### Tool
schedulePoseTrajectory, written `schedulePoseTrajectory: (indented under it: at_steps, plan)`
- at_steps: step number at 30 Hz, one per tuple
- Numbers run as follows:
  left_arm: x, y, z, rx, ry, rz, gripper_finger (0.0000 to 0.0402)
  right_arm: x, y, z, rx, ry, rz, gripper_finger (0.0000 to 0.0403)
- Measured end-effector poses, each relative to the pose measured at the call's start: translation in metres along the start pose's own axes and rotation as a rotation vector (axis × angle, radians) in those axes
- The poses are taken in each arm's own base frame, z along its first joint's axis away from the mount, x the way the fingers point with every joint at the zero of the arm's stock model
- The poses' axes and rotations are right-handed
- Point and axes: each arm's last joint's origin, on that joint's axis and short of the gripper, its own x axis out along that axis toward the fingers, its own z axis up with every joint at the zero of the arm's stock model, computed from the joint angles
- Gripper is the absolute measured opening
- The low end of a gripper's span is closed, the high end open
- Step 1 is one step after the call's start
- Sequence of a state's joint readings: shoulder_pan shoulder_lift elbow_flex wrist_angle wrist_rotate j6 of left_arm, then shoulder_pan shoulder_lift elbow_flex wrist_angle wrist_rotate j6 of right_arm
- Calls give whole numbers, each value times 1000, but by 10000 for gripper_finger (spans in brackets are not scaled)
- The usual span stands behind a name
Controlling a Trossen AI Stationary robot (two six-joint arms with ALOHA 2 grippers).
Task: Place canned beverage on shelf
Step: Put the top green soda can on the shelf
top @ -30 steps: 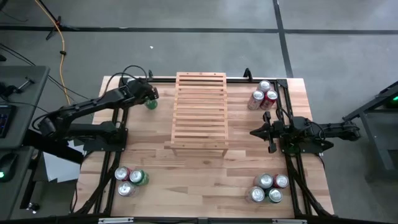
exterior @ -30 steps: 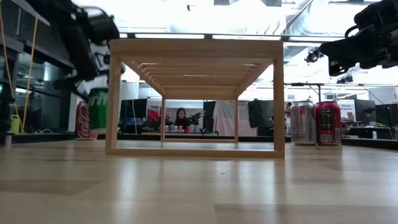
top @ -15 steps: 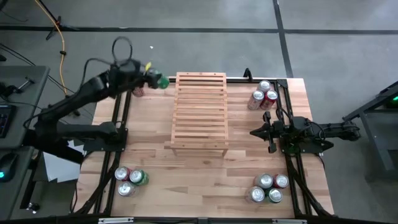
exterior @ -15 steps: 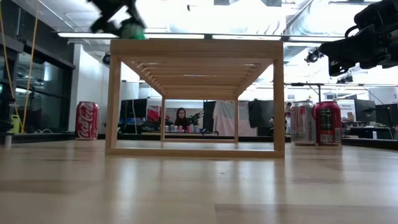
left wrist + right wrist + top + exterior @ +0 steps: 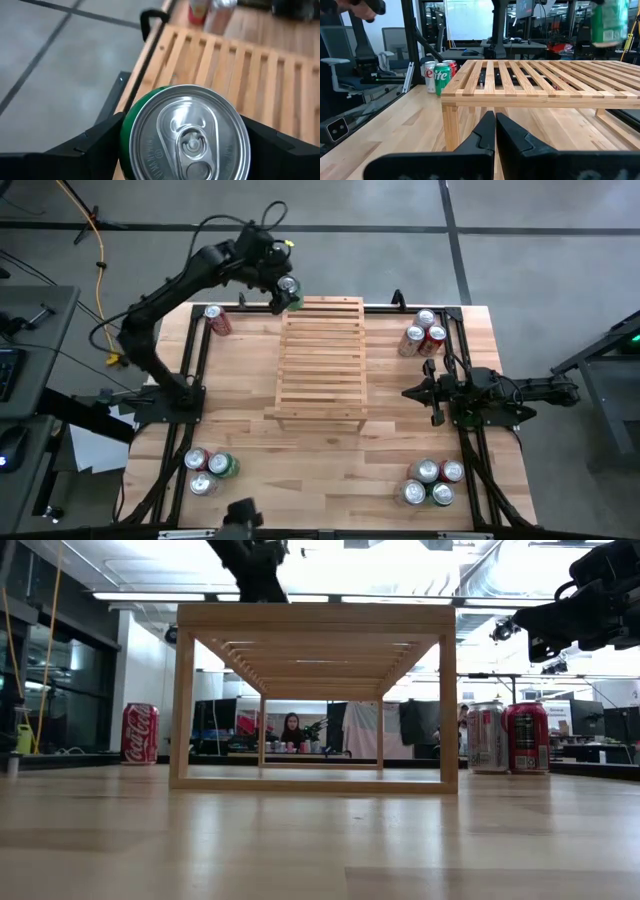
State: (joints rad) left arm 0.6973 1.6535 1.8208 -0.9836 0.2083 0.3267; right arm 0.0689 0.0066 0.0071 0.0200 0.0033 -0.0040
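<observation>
A green canned beverage (image 5: 184,134) with a silver top hangs over the far left corner of the shelf (image 5: 322,360), and my left gripper (image 5: 286,288) is shut on it. The right wrist view shows the can (image 5: 609,22) well above the slats. The shelf is a light slatted wooden rack standing on its legs mid-table (image 5: 315,615). In the low view only the left arm (image 5: 255,565) shows above the shelf; the can is out of that picture. My right gripper (image 5: 495,122) is shut and empty at the table's right side (image 5: 408,392). My left gripper pinches the can's side wall just below the top rim (image 5: 127,145) between its two fingers (image 5: 92,147), one on each side. The fingers slant down from above on the far left side. The can is lifted clear above the shelf, about upright.
A red can (image 5: 216,320) (image 5: 139,733) stands on the table left of the shelf. Groups of cans stand at the far right (image 5: 423,333), the near left (image 5: 210,470) and the near right (image 5: 432,482). A person sits in the room beyond the table.
My left gripper has lifted the green can off the table from beside the red can, and carried it up and toward the right, to above the shelf's far left corner. The wrist has rolled on the way. The red can stayed in place.
</observation>
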Motion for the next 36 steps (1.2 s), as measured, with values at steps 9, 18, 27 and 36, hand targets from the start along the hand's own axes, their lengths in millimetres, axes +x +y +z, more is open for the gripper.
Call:
schedulePoseTrajectory:
  at_steps: [9, 18, 27, 36]
  plan:
    - [32, 26, 1, 0, 43, -111, 308, 0, 0, 0, 0, -1, 0, 0]
    - [41, 33, -6, -33, 82, -148, 309, 0, 0, 0, 0, 0, 0, 0]
    - [44, 35, -5, -43, 76, -124, 318, 0, 0, 0, 0, 0, 0, 0]
    - [44, 40, -3, -112, 98, 29, 325, 0, 0, 0, 0, 0, 0, 0]
